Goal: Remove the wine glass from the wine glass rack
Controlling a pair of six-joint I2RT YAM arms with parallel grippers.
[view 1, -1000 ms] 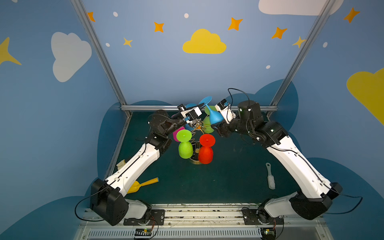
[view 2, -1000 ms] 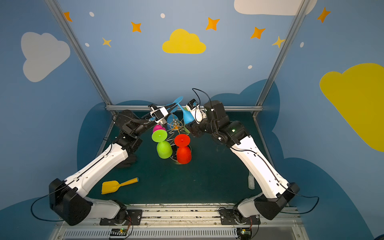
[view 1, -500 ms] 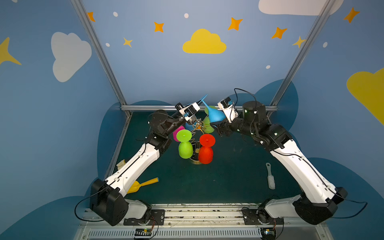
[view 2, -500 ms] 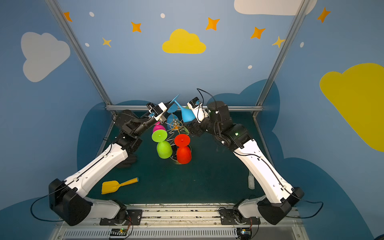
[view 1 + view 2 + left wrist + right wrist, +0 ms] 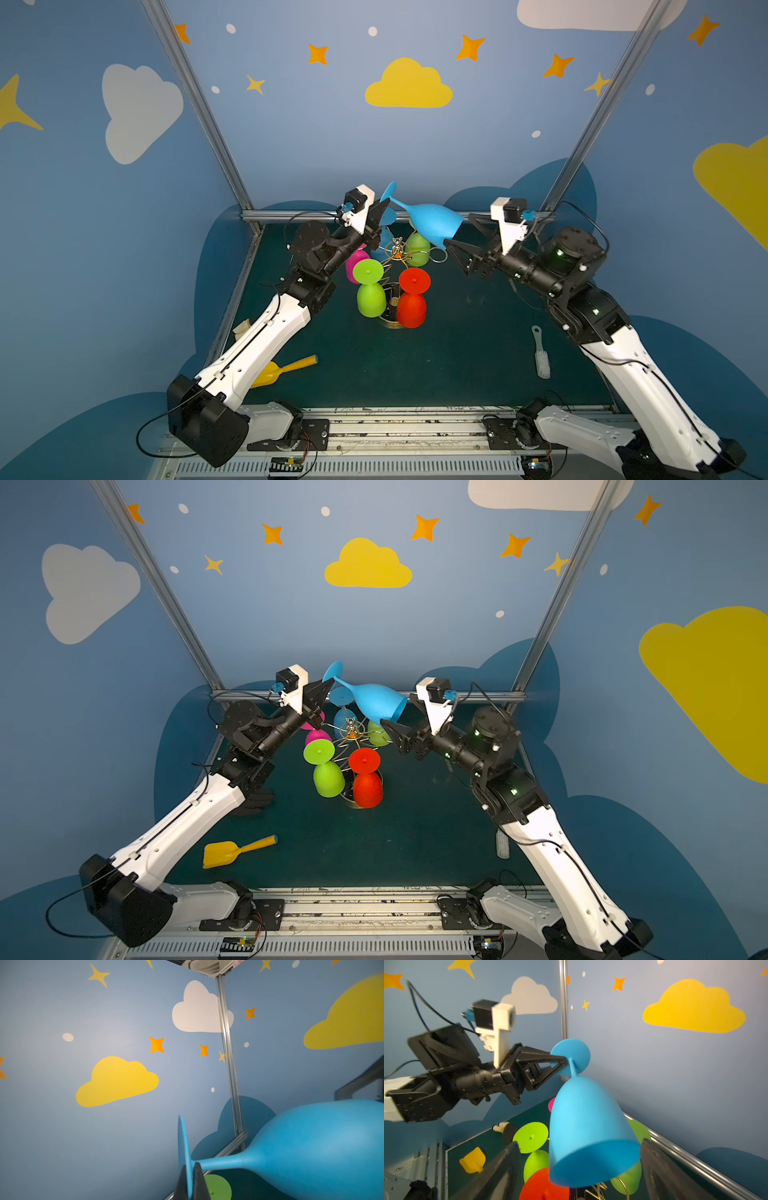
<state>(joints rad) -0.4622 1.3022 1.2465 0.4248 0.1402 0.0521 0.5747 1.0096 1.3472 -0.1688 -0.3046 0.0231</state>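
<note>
A blue wine glass (image 5: 432, 226) (image 5: 376, 706) hangs tilted in the air above the gold wire wine glass rack (image 5: 397, 249) (image 5: 352, 729). My left gripper (image 5: 384, 203) (image 5: 190, 1167) is shut on the edge of its round foot. The bowl (image 5: 587, 1126) points toward my right gripper (image 5: 457, 228) (image 5: 580, 1145), which is open. Its jaws stand on either side of the bowl's rim, apart from it. On the rack's arms hang a lime glass (image 5: 370, 291), a red one (image 5: 411, 303), a pink one (image 5: 355, 259) and others behind.
A yellow scoop (image 5: 282, 370) lies on the dark green table at the front left, partly under the left arm. A white brush (image 5: 540, 357) lies at the right. A metal frame rail (image 5: 316, 215) runs along the table's back edge, just behind the rack.
The left gripper has raised the blue glass higher above the rack and tipped its bowl to the right. The right gripper's jaws have opened wider and that arm has drawn back rightward.
</note>
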